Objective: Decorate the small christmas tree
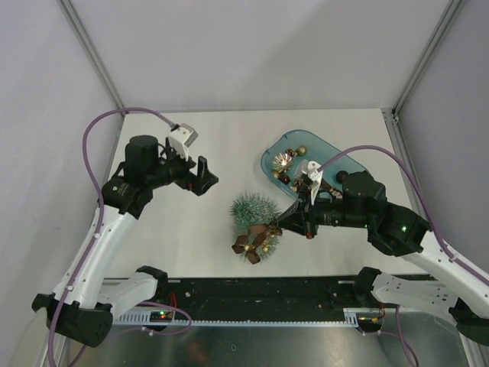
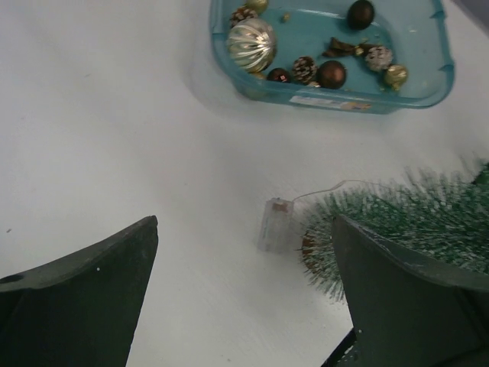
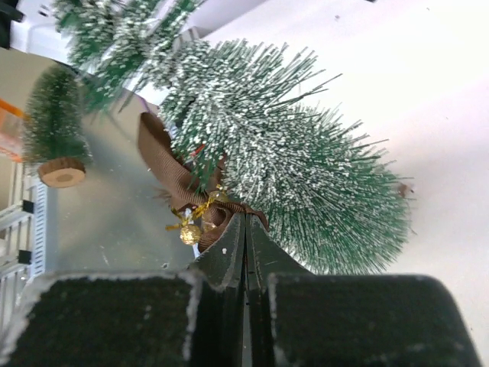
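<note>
**Hidden or unclear**
- Small christmas tree (image 1: 254, 209): the base is not seen in the top view. Whether the tree stands or leans cannot be told.
- Right gripper (image 1: 280, 222): fingers pressed together, tips at the brown ribbon bow (image 3: 170, 172). Whether a strand is caught between them cannot be made out.
- Small tree shape (image 3: 52, 126), with a wood-slice base, at 9 o'clock in the right wrist view. It may be a reflection or a second tree; undecided.
- Teal tray (image 2: 428, 95): the top edge of the left wrist view cuts off its far rim and some of its contents.
- Left gripper (image 1: 202, 177): only its two dark fingers show in its own camera, spread wide with nothing between them. It hangs above the bench (image 1: 229, 138).

**Count**
- Tree: one, frosted green, near bench centre toward 6 o'clock. The bow sits on its 6 o'clock side.
- Grippers: two. The right is at 3 o'clock of the tree and the left at 10 o'clock, well apart from it.
- Tray: one, at 1 o'clock of the tree.
- Tray contents: one large silver ribbed ball (image 2: 250, 43) and three dark brown balls. The rest are small and hard to separate.
- Gold bells (image 3: 190, 233): at least two, at the bow.
- Small clear box (image 2: 275, 224): one, just beside the tree, with a thin wire attached.
</note>
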{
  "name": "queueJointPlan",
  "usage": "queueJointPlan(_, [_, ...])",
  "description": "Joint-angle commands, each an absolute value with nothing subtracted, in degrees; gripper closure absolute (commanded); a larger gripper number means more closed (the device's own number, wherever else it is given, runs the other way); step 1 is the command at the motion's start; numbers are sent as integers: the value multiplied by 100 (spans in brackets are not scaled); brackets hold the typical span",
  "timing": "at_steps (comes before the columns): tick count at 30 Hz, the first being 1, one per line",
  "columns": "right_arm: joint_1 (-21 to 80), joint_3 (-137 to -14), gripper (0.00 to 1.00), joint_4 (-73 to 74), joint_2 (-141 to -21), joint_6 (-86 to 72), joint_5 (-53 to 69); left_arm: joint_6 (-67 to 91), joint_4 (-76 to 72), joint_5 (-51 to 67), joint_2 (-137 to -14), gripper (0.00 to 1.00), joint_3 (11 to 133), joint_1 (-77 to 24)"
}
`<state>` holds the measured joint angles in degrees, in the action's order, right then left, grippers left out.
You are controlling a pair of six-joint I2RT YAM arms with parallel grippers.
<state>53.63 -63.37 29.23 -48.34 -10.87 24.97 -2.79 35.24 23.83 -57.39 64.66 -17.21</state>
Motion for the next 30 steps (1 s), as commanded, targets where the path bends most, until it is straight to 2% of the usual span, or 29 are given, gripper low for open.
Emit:
queueJointPlan(1, [5485, -6441, 100, 3383, -4723, -771, 1741, -102, 3361, 3383, -5844, 0, 6821, -1693])
queueJointPlan(10, [5859, -5722, 100, 2801, -4461, -1106, 555, -135, 3356, 4005, -5863, 0, 6982, -1688])
queueJointPlan(19, [6424, -5134, 100, 2148, -4241, -1523, -545, -836, 3527, 4227, -5026, 0, 7132, -1688])
queueJointPlan(24, [6593, -4983, 100, 1960, -4143, -1683, -853, -1775, 4222, 4579, -4315, 0, 7132, -1687])
queueJointPlan(30, [6679, -4939, 100, 1846, -4097, -1820, -911, -2457, 5566, 5923, -4008, 0, 7361, -1741])
